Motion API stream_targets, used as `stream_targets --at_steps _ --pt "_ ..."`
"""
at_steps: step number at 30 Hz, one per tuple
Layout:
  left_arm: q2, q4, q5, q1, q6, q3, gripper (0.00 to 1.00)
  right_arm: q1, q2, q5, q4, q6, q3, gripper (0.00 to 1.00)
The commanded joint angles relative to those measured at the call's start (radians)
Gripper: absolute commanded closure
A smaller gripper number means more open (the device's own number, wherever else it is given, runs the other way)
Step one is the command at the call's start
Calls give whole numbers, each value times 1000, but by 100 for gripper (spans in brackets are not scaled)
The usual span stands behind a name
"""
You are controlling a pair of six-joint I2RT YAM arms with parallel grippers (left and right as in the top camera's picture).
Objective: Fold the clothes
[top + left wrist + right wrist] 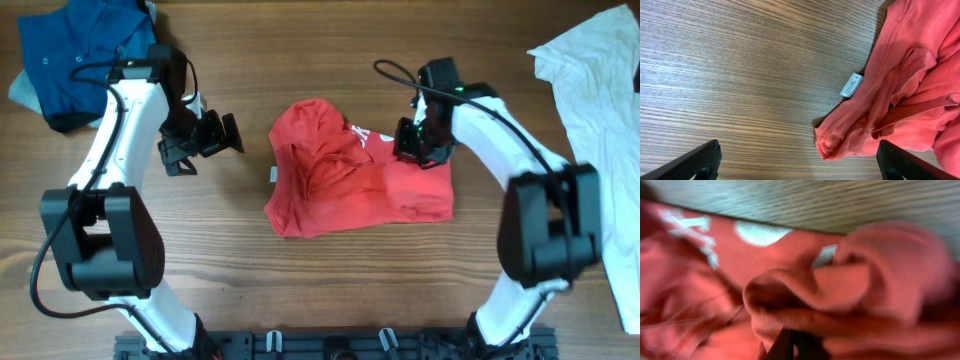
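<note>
The red T-shirt point(350, 175) lies crumpled in the middle of the wooden table, white lettering point(362, 133) showing near its top right. My right gripper point(418, 150) grips and moves a fold of the shirt's upper right part. In the right wrist view its fingers point(795, 340) stand pressed together with a bunched fold of red cloth point(840, 285) over their tips. My left gripper point(205, 145) hangs open to the left of the shirt, apart from it. In the left wrist view the left gripper point(799, 146) spans bare wood and the shirt's hem corner point(832, 142); a pale label point(851, 85) sticks out.
A dark blue garment point(80, 50) lies bunched at the back left, behind the left arm. A large white garment point(600, 90) covers the right edge of the table. Bare wood point(330, 60) runs behind the shirt and along its front.
</note>
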Motion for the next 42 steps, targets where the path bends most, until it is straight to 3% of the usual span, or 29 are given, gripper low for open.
stream_targets --at_steps 1,4,8,11,15,20,27,29,35,37,38,39,40,42 --pt "0 -2 -9 4 10 -8 0 -2 61 -51 23 38 -15 96" --pt "0 1 -9 4 10 -8 0 -3 7 -49 -15 35 6 96" --pt "0 2 -9 4 10 -8 0 -3 -231 -43 -106 10 25 95" --pt "0 0 -9 4 9 -8 0 -2 -400 -40 -209 -2 21 85" --pt "0 -1 -9 4 9 -8 0 -2 -443 -23 -282 -6 -34 84" --pt "0 -8 -9 4 9 -8 0 -2 -408 -64 -140 21 -241 91" --pt "0 -8 -9 4 9 -8 0 -2 -341 -238 209 108 -557 91" --pt "0 -8 -9 4 9 -8 0 -2 -327 -220 237 125 -597 96" --pt "0 -5 -9 4 10 -8 0 -2 -413 -102 117 121 -504 94" --pt "0 0 -9 4 10 -8 0 -2 -478 -57 19 113 -419 79" --pt "0 4 -9 4 10 -8 0 -2 -505 -48 -20 103 -379 57" --pt "0 13 -8 4 10 -8 0 -2 -542 -48 -73 85 -322 19" --pt "0 21 -8 4 10 -8 0 -2 -567 -49 -108 84 -285 0" --pt "0 54 -6 4 14 -22 0 -2 -625 -59 -169 84 -229 0"
